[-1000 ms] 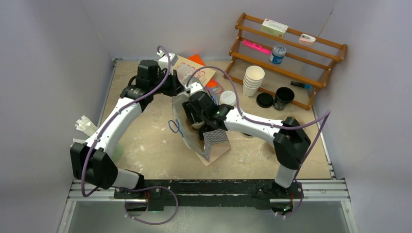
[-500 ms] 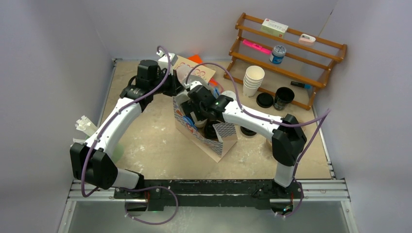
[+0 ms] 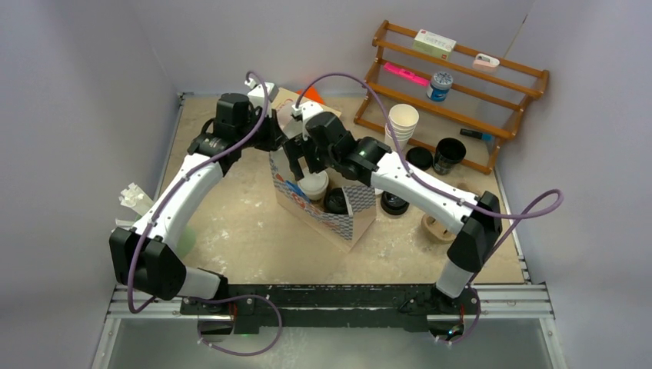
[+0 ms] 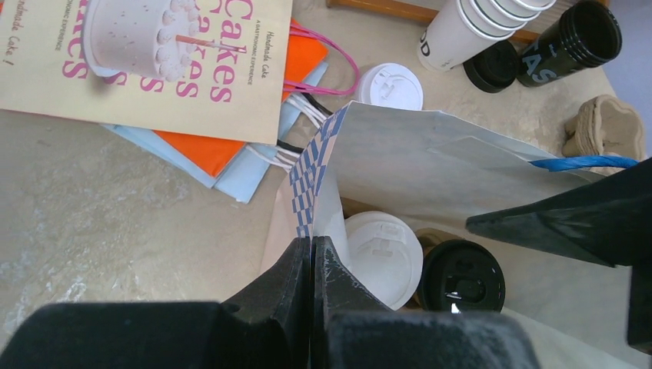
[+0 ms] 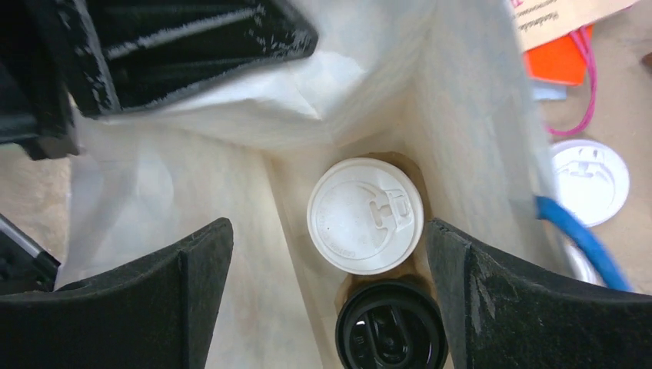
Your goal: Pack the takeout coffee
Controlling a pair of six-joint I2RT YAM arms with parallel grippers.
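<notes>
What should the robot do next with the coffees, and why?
Probably raise the open right gripper straight up, clear of the paper bag: the white-lidded cup and black-lidded cup both stand inside, and the left gripper pinches the bag's rim.

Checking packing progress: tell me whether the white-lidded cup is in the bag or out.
In: the white-lidded cup stands upright inside the paper bag, beside the black-lidded cup.

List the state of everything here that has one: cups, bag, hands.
paper bag, upright, mouth open
white-lidded cup, lid on, upright inside the bag
black-lidded cup, lid on, upright inside the bag beside it
left hand, shut on the bag's rim
right hand, open, empty, above the bag
loose black cup, upright, no lid
stack of white cups, nested, no lid
</notes>
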